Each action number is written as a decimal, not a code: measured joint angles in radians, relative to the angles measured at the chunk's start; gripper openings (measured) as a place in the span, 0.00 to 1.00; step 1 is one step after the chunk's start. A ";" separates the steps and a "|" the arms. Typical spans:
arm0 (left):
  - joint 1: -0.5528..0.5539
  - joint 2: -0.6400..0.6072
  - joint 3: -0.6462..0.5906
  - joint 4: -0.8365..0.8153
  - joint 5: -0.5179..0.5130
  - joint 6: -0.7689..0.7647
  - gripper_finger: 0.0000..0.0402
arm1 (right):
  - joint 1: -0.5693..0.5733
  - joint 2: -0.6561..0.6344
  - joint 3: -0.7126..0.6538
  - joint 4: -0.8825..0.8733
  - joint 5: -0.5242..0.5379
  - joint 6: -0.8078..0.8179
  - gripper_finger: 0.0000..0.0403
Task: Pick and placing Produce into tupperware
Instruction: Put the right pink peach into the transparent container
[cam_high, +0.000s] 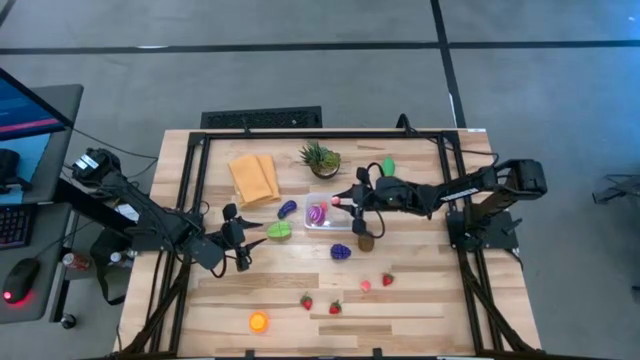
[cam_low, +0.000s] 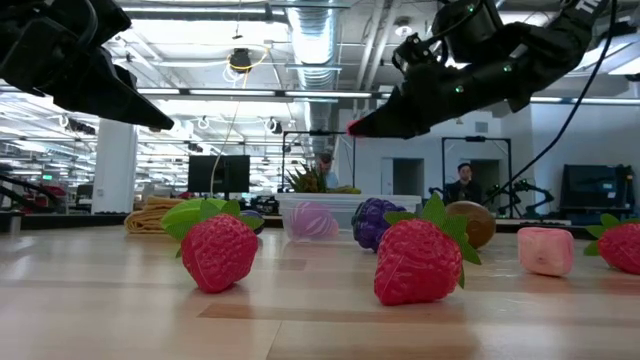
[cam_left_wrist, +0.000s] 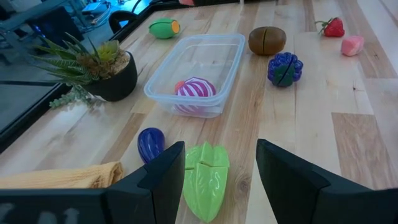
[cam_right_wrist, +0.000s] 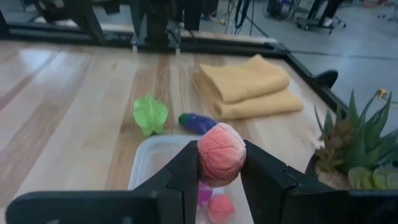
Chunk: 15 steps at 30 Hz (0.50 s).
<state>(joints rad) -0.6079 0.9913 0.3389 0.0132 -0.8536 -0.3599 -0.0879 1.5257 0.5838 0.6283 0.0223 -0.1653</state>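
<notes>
No readable text anywhere right now; nothing printed on the tupperware (cam_left_wrist: 221, 59), nothing on the produce, nothing on the cloth (cam_right_wrist: 247, 87) or the plant pot (cam_left_wrist: 121, 78). The monitors (cam_low: 222, 172) in the room behind the table are dark, no words or figures to make out; the screen (cam_high: 25, 100) beside the table glows blue and red, but no letters can be read on it.
</notes>
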 joint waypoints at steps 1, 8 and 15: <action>0.000 0.000 0.000 0.000 -0.001 0.000 0.47 | 0.001 0.000 0.000 0.011 0.000 0.000 0.24; 0.000 0.000 0.000 0.005 -0.005 0.000 0.47 | 0.002 0.000 0.000 0.031 0.001 0.011 0.24; 0.000 0.000 0.000 0.005 -0.004 0.000 0.47 | 0.000 0.000 0.000 -0.136 0.021 0.078 0.24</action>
<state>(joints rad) -0.6080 0.9913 0.3389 0.0178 -0.8577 -0.3603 -0.0877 1.5257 0.5842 0.4922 0.0432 -0.0877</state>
